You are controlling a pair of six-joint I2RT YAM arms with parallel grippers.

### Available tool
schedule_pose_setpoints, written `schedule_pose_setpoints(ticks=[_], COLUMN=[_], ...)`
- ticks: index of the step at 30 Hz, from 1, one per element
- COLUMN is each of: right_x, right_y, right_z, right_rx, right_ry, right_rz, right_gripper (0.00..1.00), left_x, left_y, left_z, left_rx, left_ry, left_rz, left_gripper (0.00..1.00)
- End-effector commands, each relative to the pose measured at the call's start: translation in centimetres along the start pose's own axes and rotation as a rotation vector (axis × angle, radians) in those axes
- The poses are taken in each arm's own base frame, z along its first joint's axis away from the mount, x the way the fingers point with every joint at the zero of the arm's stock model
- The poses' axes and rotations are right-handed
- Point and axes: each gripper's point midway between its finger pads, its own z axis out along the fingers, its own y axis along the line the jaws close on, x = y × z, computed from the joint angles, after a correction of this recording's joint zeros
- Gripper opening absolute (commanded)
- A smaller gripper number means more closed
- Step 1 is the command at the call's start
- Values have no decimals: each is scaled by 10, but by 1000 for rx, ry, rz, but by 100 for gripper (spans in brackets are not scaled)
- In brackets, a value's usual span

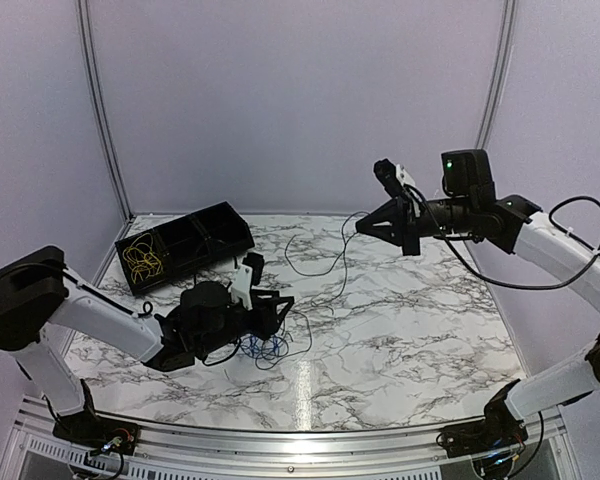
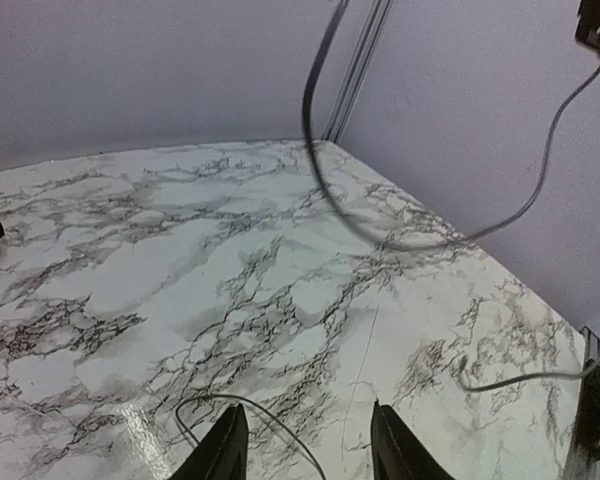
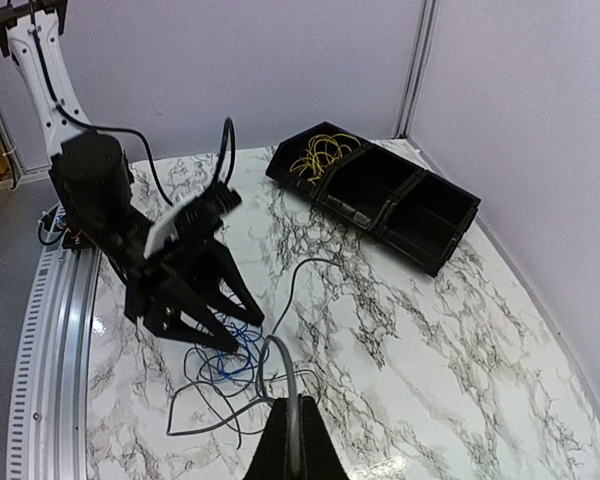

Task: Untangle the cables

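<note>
A tangle of blue cable and thin black cable lies on the marble table at front centre. It also shows in the right wrist view. My left gripper is open and well above the table, with its fingertips clear of the blue tangle. In the left wrist view a thin black loop lies beyond the gripper's empty fingers. My right gripper is raised at the back right. It is shut on a dark cable that hangs down to the tangle. Yellow cables lie in the black bin.
A black bin with compartments stands at the back left and also shows in the right wrist view. The held cable sags in loops over the table's middle. Walls close in the back and sides, and a metal rail runs along the front.
</note>
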Motion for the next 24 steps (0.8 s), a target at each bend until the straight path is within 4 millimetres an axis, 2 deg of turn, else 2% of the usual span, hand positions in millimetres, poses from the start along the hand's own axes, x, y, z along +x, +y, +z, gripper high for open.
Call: schedule_pose_setpoints(ticks=[1,6,11,15,18,24], right_x=[9,34,45,51,53,54], right_y=[-3,-2,2,7,11,15], right_z=[-1,8,12,14,15,14], right_rx=[41,29,11,-20,-33,-48], right_ry=[-22,-4,-3,-8,-13,-24], right_rz=[-58,-34,-10,8,15,16], right_gripper=[0,0,0,0,0,0], left_x=[-36,-69,-92,-89,-87,-66], left_y=[-14,-37,-68,-89,-95,-108], left_z=[-26,-49,-52,-31,-11,21], left_rx=[63,151,265,323,316,348], left_ry=[-93,-165,-187,-120,-93,-18], left_rz=[-11,30,69,103,118,138], left_gripper=[47,50,52,52,52,46])
